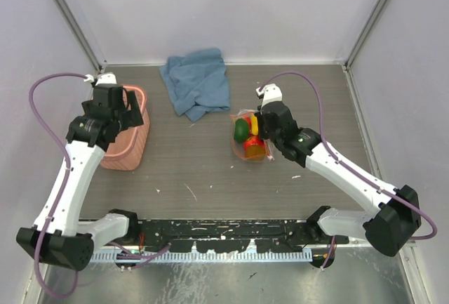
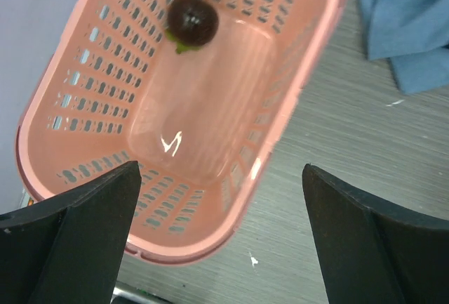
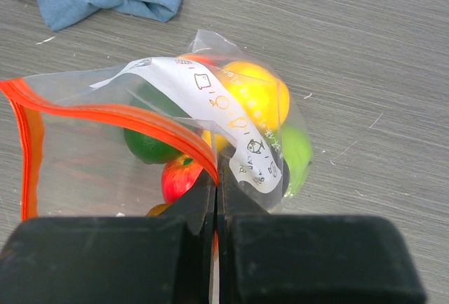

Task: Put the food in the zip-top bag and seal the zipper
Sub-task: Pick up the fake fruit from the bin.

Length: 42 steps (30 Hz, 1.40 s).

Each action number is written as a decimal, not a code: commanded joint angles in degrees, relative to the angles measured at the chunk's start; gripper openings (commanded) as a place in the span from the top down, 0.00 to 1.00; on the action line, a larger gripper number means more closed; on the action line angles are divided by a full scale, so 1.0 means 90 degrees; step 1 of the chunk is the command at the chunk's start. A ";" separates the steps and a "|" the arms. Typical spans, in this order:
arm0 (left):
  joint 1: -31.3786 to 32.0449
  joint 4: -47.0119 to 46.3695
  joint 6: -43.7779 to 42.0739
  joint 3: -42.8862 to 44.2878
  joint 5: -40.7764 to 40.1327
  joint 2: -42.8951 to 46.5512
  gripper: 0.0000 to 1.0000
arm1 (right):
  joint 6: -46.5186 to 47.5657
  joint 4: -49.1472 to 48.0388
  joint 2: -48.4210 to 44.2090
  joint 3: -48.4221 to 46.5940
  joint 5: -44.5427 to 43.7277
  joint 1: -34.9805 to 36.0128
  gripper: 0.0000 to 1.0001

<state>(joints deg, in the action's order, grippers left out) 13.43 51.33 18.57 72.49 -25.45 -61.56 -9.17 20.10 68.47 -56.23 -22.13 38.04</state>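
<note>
**Right arm pinching the filled bag, left arm open over the basket**

Right gripper: jaws pressed together on the edge of the clear bag, right where the orange zipper meets the fingers. From there the strip runs left, then bends sharply down at the far corner. Cannot tell whether the strip is pressed closed along its length.

Food inside the bag: a yellow fruit at the far end, a dark green one under the strip, a red apple close to the fingers, and a pale green one on the right side. A white printed label lies across the top of the plastic. From above, the bag sits on the table, right of centre, just in front of the right gripper.

Left gripper: jaws spread wide, holding nothing, hanging above the pink basket. One dark brown fruit lies in the basket at its far end, resting against the perforated wall, apart from the fingers.

The basket stands at the left side of the table. A crumpled blue cloth lies at the back, between basket and bag, touching neither.
</note>
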 commanded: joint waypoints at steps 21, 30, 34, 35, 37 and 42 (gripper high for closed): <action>-0.2039 -0.2038 -0.1533 0.0609 0.1689 -0.2928 0.09 | 0.0071 -0.0480 -0.0397 0.0090 0.0231 0.0002 0.99; -0.2253 -0.3393 -0.2052 -0.0061 0.1960 -0.3262 0.12 | 0.0064 -0.0524 -0.0366 0.0105 0.0249 0.0011 0.99; -0.2333 -0.4028 -0.2213 -0.0479 0.2020 -0.3390 0.14 | 0.0062 -0.0542 -0.0372 0.0116 0.0243 0.0010 0.99; -0.2331 -0.4124 -0.2253 -0.0525 0.1968 -0.3434 0.15 | 0.0064 -0.0543 -0.0371 0.0122 0.0234 0.0011 0.99; -0.2342 -0.4304 -0.2325 -0.0597 0.1825 -0.3527 0.16 | 0.0058 -0.0551 -0.0371 0.0116 0.0255 0.0006 0.99; -0.2399 -0.4684 -0.2455 -0.0712 0.1777 -0.3717 0.15 | 0.0060 -0.0563 -0.0336 0.0121 0.0258 0.0011 1.00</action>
<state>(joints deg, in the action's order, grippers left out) -7.42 16.73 -1.34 65.91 -8.73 -94.41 -8.95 18.31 67.09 -55.27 -19.77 38.04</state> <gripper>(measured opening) 0.849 0.039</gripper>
